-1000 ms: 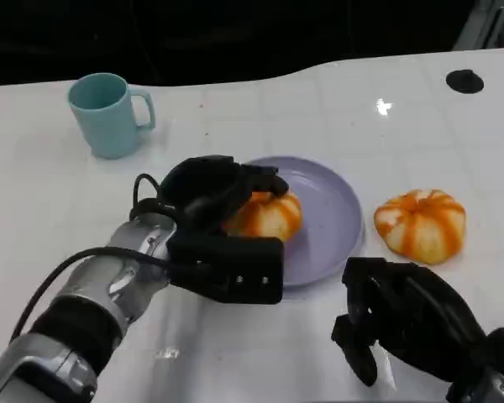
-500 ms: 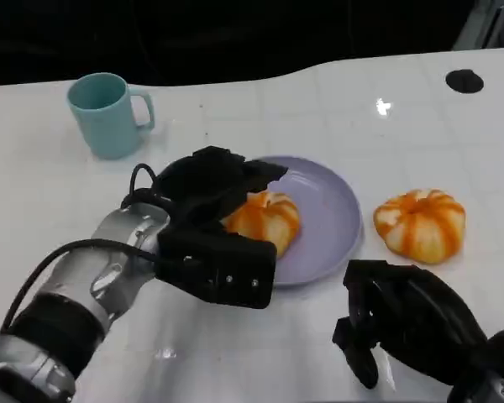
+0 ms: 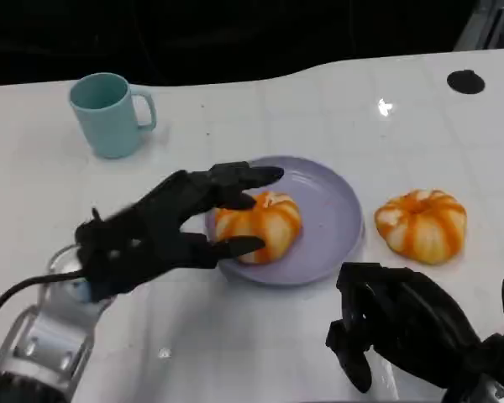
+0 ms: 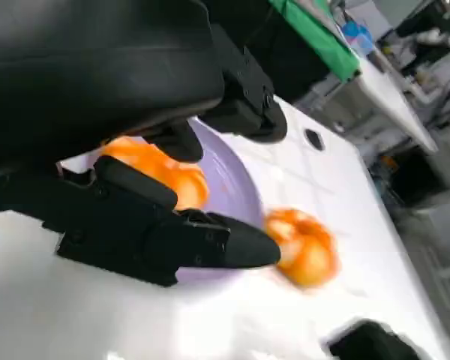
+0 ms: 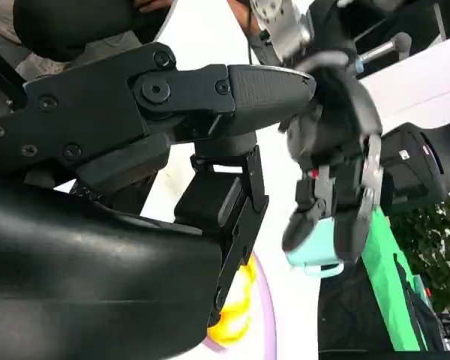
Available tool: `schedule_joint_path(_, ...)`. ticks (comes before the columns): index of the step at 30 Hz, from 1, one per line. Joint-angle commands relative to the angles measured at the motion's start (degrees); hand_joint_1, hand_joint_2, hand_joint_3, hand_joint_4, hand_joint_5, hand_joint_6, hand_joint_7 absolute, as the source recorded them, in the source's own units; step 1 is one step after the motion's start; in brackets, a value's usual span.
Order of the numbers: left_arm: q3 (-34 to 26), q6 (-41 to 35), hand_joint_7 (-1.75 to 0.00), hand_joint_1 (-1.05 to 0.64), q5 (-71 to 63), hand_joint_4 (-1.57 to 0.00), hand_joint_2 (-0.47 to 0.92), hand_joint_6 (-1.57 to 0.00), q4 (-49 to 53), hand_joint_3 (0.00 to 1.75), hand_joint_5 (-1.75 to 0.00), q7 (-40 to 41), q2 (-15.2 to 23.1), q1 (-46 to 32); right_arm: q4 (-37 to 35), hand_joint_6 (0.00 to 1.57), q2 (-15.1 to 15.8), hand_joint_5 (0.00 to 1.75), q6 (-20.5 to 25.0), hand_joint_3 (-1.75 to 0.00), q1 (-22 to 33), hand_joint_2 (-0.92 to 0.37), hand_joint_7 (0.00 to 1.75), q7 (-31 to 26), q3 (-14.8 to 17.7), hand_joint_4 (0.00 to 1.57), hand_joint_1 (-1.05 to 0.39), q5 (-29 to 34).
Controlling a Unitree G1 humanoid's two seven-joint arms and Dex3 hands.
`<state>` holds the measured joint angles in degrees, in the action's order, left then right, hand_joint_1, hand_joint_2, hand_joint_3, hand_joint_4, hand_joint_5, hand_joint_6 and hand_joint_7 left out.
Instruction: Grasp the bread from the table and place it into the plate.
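Covering most of the head view is a big white table (image 3: 260, 109). On it, near the middle, sits a round purple plate (image 3: 332, 210). One orange and white bread (image 3: 259, 225) lies inside the plate, on the plate's left part. A second bread (image 3: 420, 223) of the same colours lies on the table just beside the plate, on its right side, not touching it.

The robot's left hand (image 3: 164, 231) is at the plate's left edge. Its black fingers (image 3: 239, 178) are spread apart and held out. One finger reaches over the far side of the bread in the plate and another reaches along its near side. The hand has let go; it holds nothing. The left wrist view shows the same thing: fingers apart, with the bread (image 4: 161, 169) and the plate (image 4: 232, 180) behind them.

The robot's right hand (image 3: 399, 323) is low at the near right of the table, in front of the second bread and apart from it. Its fingers are curled in with nothing in them.

A light blue mug (image 3: 109, 113) stands upright at the far left of the table, well apart from the plate, with its handle pointing right. A small black round spot (image 3: 465, 81) is on the table at the far right.
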<state>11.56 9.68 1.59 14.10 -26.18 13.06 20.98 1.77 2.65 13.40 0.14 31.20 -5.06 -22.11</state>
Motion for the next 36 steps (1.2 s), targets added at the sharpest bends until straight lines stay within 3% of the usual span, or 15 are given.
schedule_joint_path(1,-3.52,-4.19,-0.22,-0.56,8.14,-0.52,0.92,-0.68,-8.99,0.35,-1.04,-3.86,0.39,-6.39,1.70,1.11,0.59,1.59,0.24,-0.37,0.71,-0.92,1.51,-0.45,0.23,1.28,-0.93,-0.12)
schedule_joint_path(3,-4.34,-7.12,-0.25,-0.56,10.70,-0.55,0.92,-0.74,-13.52,0.39,-1.07,-3.54,-0.02,-10.02,1.92,1.11,0.85,1.59,0.56,-0.37,0.72,-0.92,1.51,-0.59,0.29,1.28,-0.93,-0.04)
schedule_joint_path(4,-4.65,-8.77,-0.36,-0.56,11.92,-0.55,0.92,-0.74,-15.57,0.41,-1.14,-3.21,-0.32,-11.68,2.02,1.11,1.01,1.59,0.71,-0.38,0.73,-0.92,1.51,-0.66,0.34,1.29,-0.93,0.03)
schedule_joint_path(5,-5.06,-11.10,-0.64,-0.58,13.73,-0.57,0.92,-0.67,-17.95,0.42,-1.22,-2.63,-0.89,-13.65,2.12,1.11,1.16,1.59,0.88,-0.38,0.72,-0.92,1.51,-0.68,0.44,1.29,-0.93,-0.02)
schedule_joint_path(8,-6.15,-16.70,-1.14,-0.60,19.00,-0.61,0.92,-0.60,-23.60,0.44,-1.42,-0.74,-3.52,-19.55,2.53,1.12,1.43,1.59,1.29,-0.38,0.63,-0.92,1.52,-0.83,0.71,1.29,-0.93,-0.15)
schedule_joint_path(14,-5.09,-17.59,-1.54,-0.60,19.63,-0.57,0.92,-0.49,-28.95,0.47,-1.72,3.16,-7.73,-29.19,2.44,1.11,1.54,1.59,1.40,-0.38,0.56,-0.92,1.52,-0.49,0.96,1.29,-0.93,-0.61)
schedule_joint_path(20,-2.82,-18.00,-1.73,-0.59,18.79,-0.61,0.92,-0.40,-31.45,0.50,-1.75,6.65,-11.51,-36.76,2.91,1.11,1.88,1.60,1.69,-0.38,0.70,-0.92,1.53,-0.46,0.95,1.29,-0.92,-0.62)
schedule_joint_path(28,-0.16,-16.30,-1.75,-0.57,17.28,-0.66,0.92,-0.39,-30.11,0.53,-1.75,7.54,-13.16,-39.78,2.50,1.09,2.39,1.59,1.37,-0.39,0.57,-0.92,1.53,0.37,1.49,1.29,-0.92,-1.33)
schedule_joint_path(36,-1.04,-13.97,-1.75,-0.58,18.19,-0.71,0.92,-0.44,-25.66,0.50,-1.75,5.62,-13.83,-38.08,1.77,1.09,2.79,1.59,0.63,-0.40,0.04,-0.92,1.53,0.71,1.94,1.29,-0.92,-1.21)
